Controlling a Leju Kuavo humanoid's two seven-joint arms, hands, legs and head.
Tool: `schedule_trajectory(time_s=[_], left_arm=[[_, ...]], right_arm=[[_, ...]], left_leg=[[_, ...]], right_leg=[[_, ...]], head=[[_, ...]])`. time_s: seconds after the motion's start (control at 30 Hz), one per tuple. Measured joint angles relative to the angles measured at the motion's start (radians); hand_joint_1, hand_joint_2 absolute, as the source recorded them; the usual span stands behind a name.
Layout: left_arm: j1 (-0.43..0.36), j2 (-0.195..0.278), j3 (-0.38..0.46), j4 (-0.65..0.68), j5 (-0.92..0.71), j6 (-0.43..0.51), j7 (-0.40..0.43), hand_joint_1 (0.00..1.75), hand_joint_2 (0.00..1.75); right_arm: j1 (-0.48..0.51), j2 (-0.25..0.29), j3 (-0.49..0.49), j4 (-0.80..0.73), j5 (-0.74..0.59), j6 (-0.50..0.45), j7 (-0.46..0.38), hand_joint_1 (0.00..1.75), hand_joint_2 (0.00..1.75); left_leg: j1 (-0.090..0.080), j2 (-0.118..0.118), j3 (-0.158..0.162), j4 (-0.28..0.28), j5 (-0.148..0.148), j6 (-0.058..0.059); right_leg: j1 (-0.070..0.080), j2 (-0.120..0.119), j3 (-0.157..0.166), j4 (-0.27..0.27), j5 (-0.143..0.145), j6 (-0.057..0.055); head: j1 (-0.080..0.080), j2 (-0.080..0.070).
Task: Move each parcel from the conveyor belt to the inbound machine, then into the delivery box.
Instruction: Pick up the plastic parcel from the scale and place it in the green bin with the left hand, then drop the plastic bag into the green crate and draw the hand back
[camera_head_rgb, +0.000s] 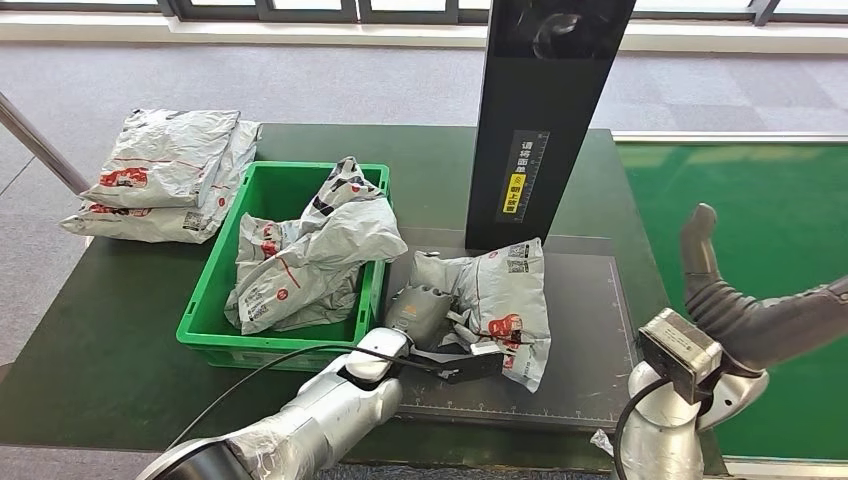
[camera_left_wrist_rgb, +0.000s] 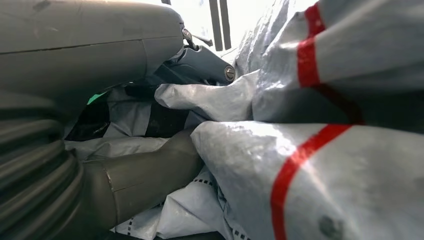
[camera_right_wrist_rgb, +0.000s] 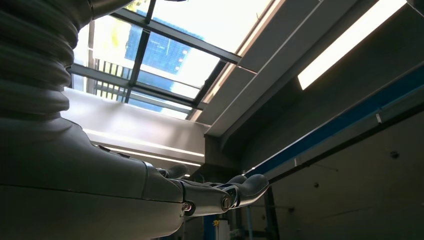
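Note:
A grey plastic parcel (camera_head_rgb: 505, 290) with red print lies on the black scanning mat (camera_head_rgb: 590, 340) of the inbound machine, in front of its black column (camera_head_rgb: 550, 110). My left hand (camera_head_rgb: 428, 315) grips the parcel's near left edge. In the left wrist view a fold of the parcel (camera_left_wrist_rgb: 210, 100) sits between the dark fingers (camera_left_wrist_rgb: 200, 62) and the thick thumb (camera_left_wrist_rgb: 145, 175). My right hand (camera_head_rgb: 735, 310) is raised at the right over the green conveyor belt (camera_head_rgb: 770, 200), with its fingers (camera_right_wrist_rgb: 235, 190) stretched out toward the ceiling and nothing in them.
A green crate (camera_head_rgb: 215, 290) left of the mat holds several crumpled grey parcels (camera_head_rgb: 310, 250), piled above its rim. More parcels (camera_head_rgb: 160, 175) are stacked on the dark table at the back left. A black cable (camera_head_rgb: 260, 375) runs along my left arm.

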Motion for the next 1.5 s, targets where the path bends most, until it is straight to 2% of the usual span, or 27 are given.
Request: schedule_trajectory(time_s=[0.1, 0.17, 0.23, 0.3, 0.5, 0.73, 0.8, 0.93, 1.2, 1.37, 1.43, 1.5], left_arm=[[0.002, -0.001, -0.002, 0.004, -0.017, 0.065, 0.009, 1.75, 1.75], [0.018, 0.001, 0.002, -0.009, -0.076, 0.154, 0.018, 1.75, 1.75], [0.070, 0.005, 0.031, -0.093, -0.206, 0.247, -0.005, 1.75, 1.75], [0.141, 0.006, 0.088, -0.255, -0.321, 0.294, -0.074, 1.75, 1.75], [0.250, 0.004, 0.217, -0.685, -0.362, 0.311, -0.213, 1.75, 1.75], [0.306, 0.018, 0.251, -1.067, -0.346, 0.312, -0.311, 1.75, 1.75], [0.318, 0.022, 0.253, -1.161, -0.315, 0.311, -0.348, 1.75, 1.75], [0.347, 0.031, 0.277, -1.357, -0.157, 0.311, -0.477, 1.75, 1.75], [0.376, 0.040, 0.318, -1.522, -0.080, 0.309, -0.541, 1.75, 1.75], [0.406, 0.047, 0.391, -1.583, 0.076, 0.309, -0.601, 1.75, 1.75], [0.421, 0.049, 0.454, -1.585, 0.126, 0.309, -0.588, 1.75, 1.75], [0.432, 0.050, 0.520, -1.565, 0.112, 0.309, -0.525, 1.75, 1.75]], right_arm=[[0.000, 0.000, 0.000, 0.000, 0.000, 0.000, 0.000, 0.00, 1.75], [0.000, 0.000, 0.000, 0.000, 0.003, 0.000, 0.000, 0.00, 1.75], [0.001, 0.000, 0.000, 0.000, 0.009, 0.000, 0.000, 0.00, 1.75], [0.002, 0.000, 0.000, 0.000, 0.014, 0.000, 0.000, 0.00, 1.75], [0.002, 0.000, 0.000, 0.000, 0.018, 0.000, -0.001, 0.00, 1.75], [0.002, 0.000, 0.000, 0.001, 0.018, 0.000, 0.000, 0.00, 1.75], [0.001, 0.000, 0.000, 0.002, 0.018, 0.000, 0.000, 0.00, 1.75], [0.001, 0.000, 0.000, 0.007, 0.018, 0.000, 0.000, 0.00, 1.75], [0.001, 0.000, -0.001, 0.009, 0.020, 0.000, 0.000, 0.00, 1.75], [0.003, 0.000, -0.005, 0.004, 0.028, 0.000, 0.000, 0.00, 1.75], [0.004, 0.000, -0.010, -0.002, 0.029, 0.000, 0.000, 0.00, 1.75], [0.006, 0.000, -0.017, -0.010, 0.031, 0.000, 0.000, 0.00, 1.75]], left_leg=[[0.000, 0.000, 0.000, 0.000, 0.000, 0.000], [0.000, 0.000, 0.000, 0.000, 0.000, 0.000], [0.000, 0.000, 0.000, 0.000, 0.000, 0.000], [0.000, 0.000, -0.001, 0.000, 0.000, 0.000], [0.000, 0.003, -0.001, 0.000, -0.002, 0.001], [0.000, 0.002, -0.002, -0.001, -0.001, 0.001], [0.000, 0.002, -0.002, -0.001, -0.001, 0.001], [0.000, 0.002, -0.002, -0.001, -0.001, 0.001], [0.000, 0.000, -0.002, -0.001, -0.002, 0.001], [0.000, 0.000, -0.001, -0.001, -0.001, 0.001], [0.000, 0.001, -0.001, -0.001, -0.001, 0.001], [0.000, 0.000, -0.001, -0.001, -0.002, 0.001]], right_leg=[[0.000, 0.000, 0.000, 0.000, 0.000, 0.000], [0.000, 0.000, 0.000, 0.000, 0.000, 0.000], [0.000, 0.000, 0.000, 0.000, 0.000, 0.000], [0.000, 0.000, -0.001, 0.000, 0.000, 0.000], [0.000, 0.002, -0.002, 0.000, 0.000, 0.000], [0.001, 0.001, -0.001, 0.000, 0.000, 0.000], [0.001, 0.001, -0.001, 0.000, 0.000, 0.000], [0.001, 0.000, -0.001, 0.000, -0.001, 0.000], [0.001, -0.002, 0.000, 0.000, -0.001, 0.000], [0.001, -0.002, 0.000, 0.000, -0.001, 0.000], [0.001, -0.001, -0.001, 0.000, -0.002, 0.000], [0.001, -0.001, -0.001, 0.000, -0.002, 0.000]], head=[[0.000, 0.000], [0.000, 0.000], [0.000, 0.000], [0.000, 0.000], [0.000, 0.000], [0.000, 0.000], [0.000, 0.000], [0.000, 0.000], [0.000, 0.000], [0.000, 0.000], [0.000, 0.000], [0.000, 0.000]])
